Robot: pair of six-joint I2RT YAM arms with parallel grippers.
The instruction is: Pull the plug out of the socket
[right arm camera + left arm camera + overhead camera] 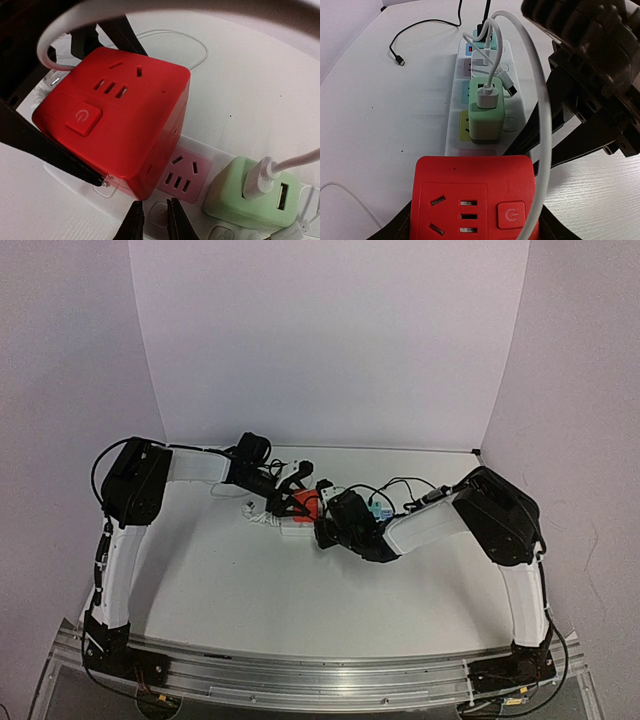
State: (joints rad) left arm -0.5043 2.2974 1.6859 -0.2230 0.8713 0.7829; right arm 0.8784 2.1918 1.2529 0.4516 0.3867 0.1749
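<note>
1. The left gripper (475, 225) hugs the red plug (470, 185), which sits on the white socket (520, 117) mid-table.
2. The right gripper (152, 220), nearly closed, maybe presses the socket down.
3. If it slips, the socket lifts too.

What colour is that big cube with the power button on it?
Bright red. The cube shows best in the right wrist view.

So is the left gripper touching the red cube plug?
Touching. In the left wrist view the left gripper has a finger against each side of the red cube plug, no gap.
</note>
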